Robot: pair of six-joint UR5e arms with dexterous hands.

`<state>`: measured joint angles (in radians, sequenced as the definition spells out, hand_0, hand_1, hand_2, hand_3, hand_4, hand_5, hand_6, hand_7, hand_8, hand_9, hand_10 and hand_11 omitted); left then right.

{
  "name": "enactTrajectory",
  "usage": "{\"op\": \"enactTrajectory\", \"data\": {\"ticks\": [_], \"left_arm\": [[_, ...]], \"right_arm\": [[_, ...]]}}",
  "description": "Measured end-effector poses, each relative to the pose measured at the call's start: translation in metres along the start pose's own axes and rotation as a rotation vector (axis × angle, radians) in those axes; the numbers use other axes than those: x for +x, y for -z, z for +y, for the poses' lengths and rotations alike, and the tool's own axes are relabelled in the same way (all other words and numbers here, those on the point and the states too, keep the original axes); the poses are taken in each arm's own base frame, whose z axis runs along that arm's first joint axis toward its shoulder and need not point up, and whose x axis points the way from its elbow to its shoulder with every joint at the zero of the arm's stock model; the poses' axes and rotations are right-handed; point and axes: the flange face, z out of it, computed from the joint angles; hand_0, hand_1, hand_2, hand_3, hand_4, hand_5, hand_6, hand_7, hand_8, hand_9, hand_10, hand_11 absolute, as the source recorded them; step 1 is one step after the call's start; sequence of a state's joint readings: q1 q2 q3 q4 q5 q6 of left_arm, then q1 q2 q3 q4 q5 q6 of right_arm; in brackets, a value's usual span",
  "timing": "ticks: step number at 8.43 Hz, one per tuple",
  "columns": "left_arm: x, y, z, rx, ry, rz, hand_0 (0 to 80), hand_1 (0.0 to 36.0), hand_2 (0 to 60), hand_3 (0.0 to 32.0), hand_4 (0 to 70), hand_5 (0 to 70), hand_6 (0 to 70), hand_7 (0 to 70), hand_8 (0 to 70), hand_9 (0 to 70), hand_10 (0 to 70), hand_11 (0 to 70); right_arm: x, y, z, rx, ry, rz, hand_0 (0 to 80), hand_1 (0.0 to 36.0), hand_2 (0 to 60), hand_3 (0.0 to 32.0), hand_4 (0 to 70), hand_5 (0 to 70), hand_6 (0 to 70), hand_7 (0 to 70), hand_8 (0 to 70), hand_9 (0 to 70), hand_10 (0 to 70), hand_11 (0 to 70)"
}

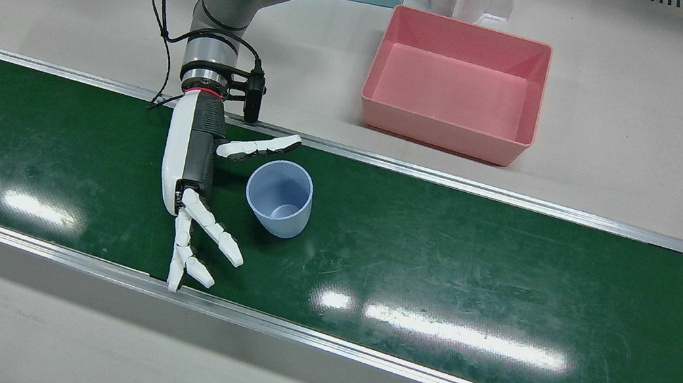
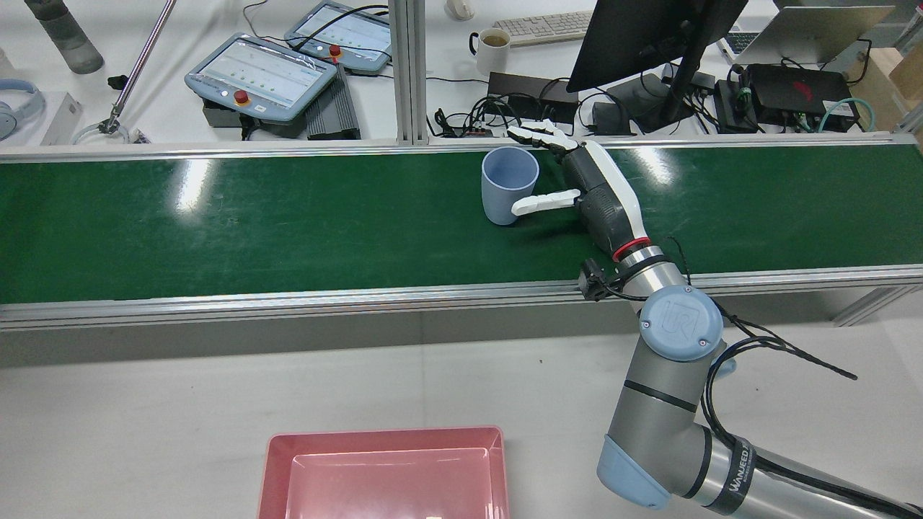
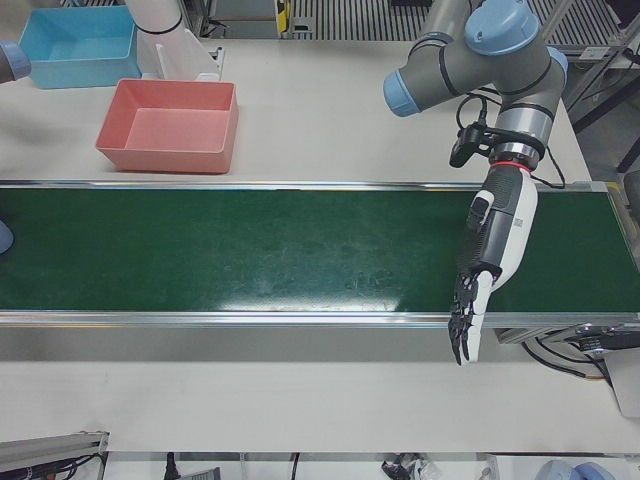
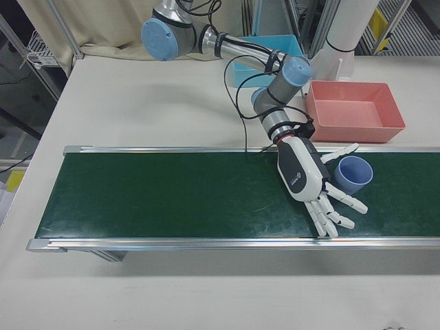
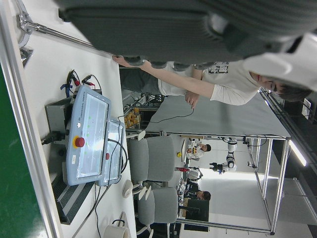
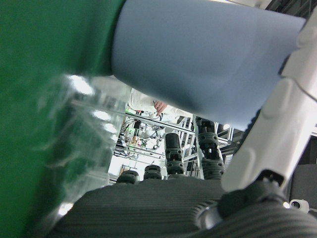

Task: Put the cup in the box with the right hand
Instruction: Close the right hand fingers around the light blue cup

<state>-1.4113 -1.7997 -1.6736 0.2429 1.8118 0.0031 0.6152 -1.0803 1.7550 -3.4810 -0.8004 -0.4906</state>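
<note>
The blue cup (image 1: 279,198) stands upright on the green belt (image 1: 507,272). The right robot hand (image 1: 195,185) lies just beside it, released, fingers (image 1: 218,234) spread and thumb (image 1: 259,146) reaching behind the cup; contact cannot be told. The pink box (image 1: 457,85) sits on the table (image 1: 666,133) beyond the belt, its far half cut off in the rear view. The left robot hand (image 3: 490,255) hangs released over the belt's other end, fingertips small and dark.

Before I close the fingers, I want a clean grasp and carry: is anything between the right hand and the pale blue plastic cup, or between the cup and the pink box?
Nothing visible. The right hand lies open beside the upright pale blue plastic cup; only bare green belt and table separate it from the empty pink rectangular box.
</note>
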Motion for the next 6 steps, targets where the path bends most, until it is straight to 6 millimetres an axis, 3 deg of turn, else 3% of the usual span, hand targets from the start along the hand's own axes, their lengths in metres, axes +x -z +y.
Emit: {"op": "enactTrajectory", "data": {"ticks": [1, 2, 3, 4, 6], "left_arm": [[0.0000, 0.0000, 0.0000, 0.000, 0.000, 0.000, 0.0, 0.0, 0.0, 0.0, 0.0, 0.0, 0.0, 0.0, 0.0, 0.0, 0.0, 0.0], [-0.0001, 0.0000, 0.0000, 0.000, 0.000, -0.001, 0.0, 0.0, 0.0, 0.0, 0.0, 0.0, 0.0, 0.0, 0.0, 0.0, 0.0, 0.0], [-0.0001, 0.0000, 0.0000, 0.000, 0.000, -0.001, 0.0, 0.0, 0.0, 0.0, 0.0, 0.0, 0.0, 0.0, 0.0, 0.0, 0.0, 0.0], [-0.0001, 0.0001, -0.0001, 0.000, 0.000, -0.001, 0.0, 0.0, 0.0, 0.0, 0.0, 0.0, 0.0, 0.0, 0.0, 0.0, 0.0, 0.0], [-0.0001, 0.0001, -0.0001, 0.000, 0.000, -0.001, 0.0, 0.0, 0.0, 0.0, 0.0, 0.0, 0.0, 0.0, 0.0, 0.0, 0.0, 0.0]], "right_arm": [[0.0001, 0.0000, 0.0000, 0.000, 0.000, 0.000, 46.5, 22.1, 43.3, 0.0, 14.5, 5.4, 15.4, 68.3, 12.6, 28.9, 5.8, 9.7], [0.0001, 0.0000, 0.0000, 0.000, 0.000, 0.000, 47.9, 25.1, 50.6, 0.0, 21.2, 6.8, 19.8, 70.0, 19.3, 40.6, 9.6, 15.4], [0.0000, 0.0000, 0.0000, 0.000, -0.001, 0.000, 49.5, 28.3, 58.3, 0.0, 29.9, 7.8, 22.9, 70.0, 23.2, 46.2, 13.2, 20.6], [-0.0001, 0.0001, -0.0003, 0.001, 0.000, -0.001, 50.7, 28.9, 55.7, 0.0, 31.3, 8.2, 23.4, 70.0, 24.2, 47.4, 14.3, 22.2], [-0.0009, 0.0003, -0.0013, 0.003, 0.001, -0.003, 53.0, 24.2, 37.2, 0.0, 34.4, 8.3, 21.5, 70.0, 23.0, 45.2, 13.8, 21.7]]}}
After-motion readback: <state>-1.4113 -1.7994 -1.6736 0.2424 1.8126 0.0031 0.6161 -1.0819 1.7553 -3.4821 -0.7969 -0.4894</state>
